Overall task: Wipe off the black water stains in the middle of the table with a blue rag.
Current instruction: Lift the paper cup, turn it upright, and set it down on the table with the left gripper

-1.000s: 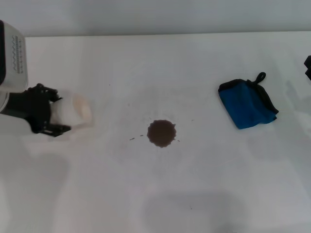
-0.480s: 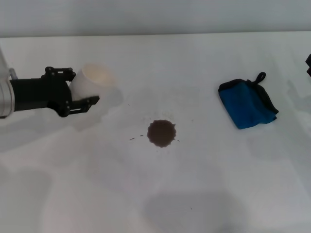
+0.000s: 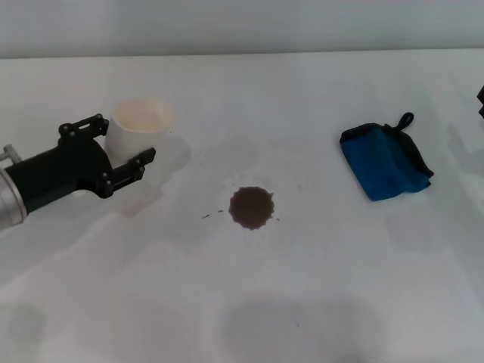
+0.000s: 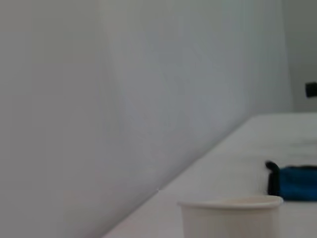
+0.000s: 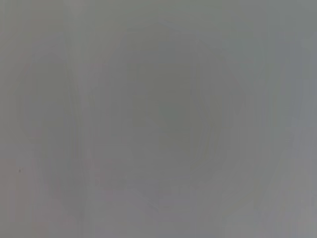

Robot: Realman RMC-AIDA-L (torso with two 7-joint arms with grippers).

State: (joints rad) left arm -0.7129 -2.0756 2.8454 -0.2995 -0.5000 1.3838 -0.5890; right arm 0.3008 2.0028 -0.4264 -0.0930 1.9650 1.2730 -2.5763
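Observation:
The black water stains (image 3: 250,207) form a dark round blot with a jagged edge and a few tiny specks in the middle of the white table (image 3: 318,295). The blue rag (image 3: 384,161) lies folded at the right, its black loop pointing to the far side; it also shows in the left wrist view (image 4: 297,182). My left gripper (image 3: 123,141) is at the left, shut on a whitish plastic cup (image 3: 140,121) held upright; the cup's rim shows in the left wrist view (image 4: 230,206). Only a black sliver of my right gripper (image 3: 480,102) shows at the right edge.
A grey wall runs along the table's far edge. Faint shadows lie on the table near the cup and at the front. The right wrist view shows only plain grey.
My left gripper has carried the cup from the left edge up and to the right, turning it from tilted to upright. The rag and the stain have not moved.

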